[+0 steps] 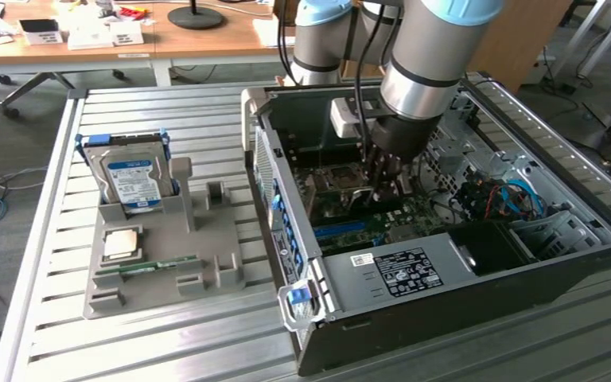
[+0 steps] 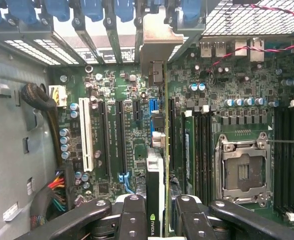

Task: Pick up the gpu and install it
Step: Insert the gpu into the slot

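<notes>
The end effector is closed narrowly on the gpu, one finger against the black cooler face and the other against the bare green side. The card is seen edge-on between them, over the expansion slots of the motherboard, its silver bracket toward the case's rear slot covers. In the exterior view the arm reaches down into the open computer case at frame centre. A hard drive stands in a grey holder on the tabletop, at the exterior view's left.
</notes>
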Controlling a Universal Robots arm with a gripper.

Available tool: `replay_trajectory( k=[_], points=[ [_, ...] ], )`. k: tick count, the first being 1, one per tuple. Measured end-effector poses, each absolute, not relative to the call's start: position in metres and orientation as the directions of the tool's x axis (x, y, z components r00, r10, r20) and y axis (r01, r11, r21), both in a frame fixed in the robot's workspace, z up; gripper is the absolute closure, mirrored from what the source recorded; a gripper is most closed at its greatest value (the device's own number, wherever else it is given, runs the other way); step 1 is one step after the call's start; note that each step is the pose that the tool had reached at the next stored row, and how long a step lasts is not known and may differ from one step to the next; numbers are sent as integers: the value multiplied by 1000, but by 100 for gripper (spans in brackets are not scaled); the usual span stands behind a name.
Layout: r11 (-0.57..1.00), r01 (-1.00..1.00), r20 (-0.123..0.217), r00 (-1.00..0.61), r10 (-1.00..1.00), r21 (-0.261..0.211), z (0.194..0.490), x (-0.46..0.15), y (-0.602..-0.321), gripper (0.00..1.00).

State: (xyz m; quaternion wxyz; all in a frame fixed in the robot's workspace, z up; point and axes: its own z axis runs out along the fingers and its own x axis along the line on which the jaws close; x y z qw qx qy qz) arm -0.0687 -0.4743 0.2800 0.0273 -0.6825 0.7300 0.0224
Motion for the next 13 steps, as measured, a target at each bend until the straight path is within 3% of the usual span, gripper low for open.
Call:
replay_trajectory(
  k=[13],
  points=[
    [67,-998,-70,-67,-995,-5,279,-72,-474,73]
  ],
)
